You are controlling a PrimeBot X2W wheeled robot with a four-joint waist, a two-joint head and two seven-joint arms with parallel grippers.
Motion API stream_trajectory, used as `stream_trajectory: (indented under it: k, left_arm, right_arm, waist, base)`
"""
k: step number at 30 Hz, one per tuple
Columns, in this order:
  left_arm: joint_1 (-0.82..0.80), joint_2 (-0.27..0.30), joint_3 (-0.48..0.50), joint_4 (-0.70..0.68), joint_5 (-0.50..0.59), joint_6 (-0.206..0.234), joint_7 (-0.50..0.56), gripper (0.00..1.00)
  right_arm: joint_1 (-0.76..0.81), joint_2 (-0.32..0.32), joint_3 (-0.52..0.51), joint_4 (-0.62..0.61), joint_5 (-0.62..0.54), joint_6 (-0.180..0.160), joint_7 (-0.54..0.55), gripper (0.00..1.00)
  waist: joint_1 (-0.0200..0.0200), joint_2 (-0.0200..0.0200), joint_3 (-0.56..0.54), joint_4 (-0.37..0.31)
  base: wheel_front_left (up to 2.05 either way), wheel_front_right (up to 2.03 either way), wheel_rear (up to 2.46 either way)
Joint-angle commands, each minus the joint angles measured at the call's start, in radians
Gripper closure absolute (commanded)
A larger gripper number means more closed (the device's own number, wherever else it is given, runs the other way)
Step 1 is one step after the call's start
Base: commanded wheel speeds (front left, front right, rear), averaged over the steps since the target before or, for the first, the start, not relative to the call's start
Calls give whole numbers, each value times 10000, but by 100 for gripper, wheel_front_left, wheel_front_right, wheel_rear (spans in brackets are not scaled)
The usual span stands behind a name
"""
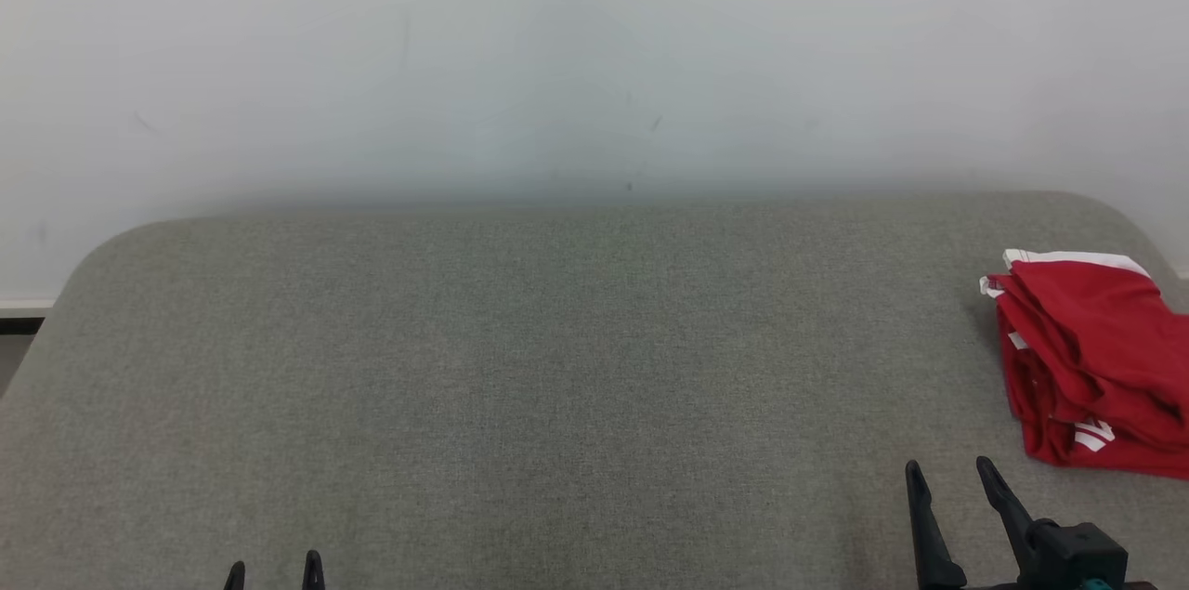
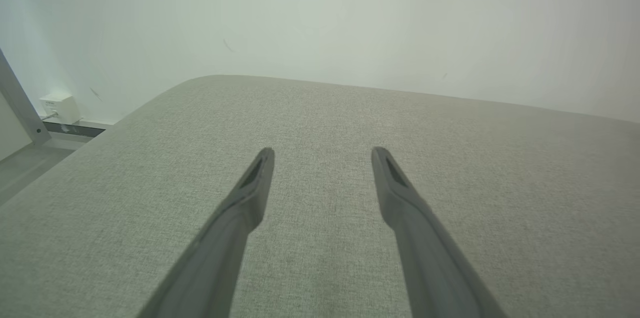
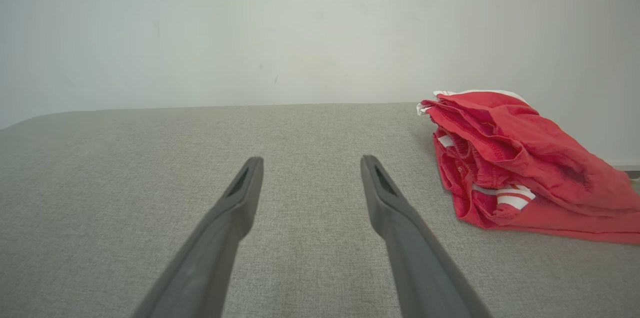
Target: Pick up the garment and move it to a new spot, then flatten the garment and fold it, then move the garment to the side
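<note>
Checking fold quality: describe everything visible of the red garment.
The red cloth garment with white stripes and trim lies in a loosely folded, rumpled stack of layers at the right end of the grey fabric-covered surface, partly cut off by the head view's edge. Only the surface touches it; the open right gripper stands apart.

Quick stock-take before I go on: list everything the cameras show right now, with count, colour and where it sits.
garment: one, red with white trim, bunched in folds at the right end of the padded surface
padded surface: one, grey fabric, spans the head view below the wall
wall: one, white, behind the surface
small box: one, white, at the foot of the wall, far left of the left wrist view
left gripper: one, dark fingers, open, lower left, over bare fabric
right gripper: one, dark fingers, open, lower right, near the garment but apart from it
</note>
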Motion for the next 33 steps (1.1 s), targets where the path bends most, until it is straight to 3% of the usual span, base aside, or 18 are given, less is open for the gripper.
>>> stream_trajectory:
  k: [1, 16, 32, 33]
  left_arm:
    - [144, -12, -7, 21, 41, -16, -24, 0]
    - [183, -11, 37, -148, -290, -223, -24, 0]
    - [34, -11, -49, -257, -444, -160, -26, 0]
    - [17, -2, -43, -199, -319, -195, 4, 100]
  right_arm:
    - [109, 32, -10, 19, -75, -32, -54, 0]
    - [173, 109, -176, 122, -30, -32, -57, 0]
    - [165, 127, -272, 74, -97, -32, -43, 0]
    - [144, 106, -259, 111, -155, 0, -25, 100]
  waist:
    - [1, 1, -67, 7]
    - [1, 1, -86, 18]
    - [1, 1, 149, 196]
    - [2, 1, 144, 191]
  base:
    - [0, 0, 0]
    - [0, 0, 0]
    - [0, 0, 0]
    - [0, 0, 0]
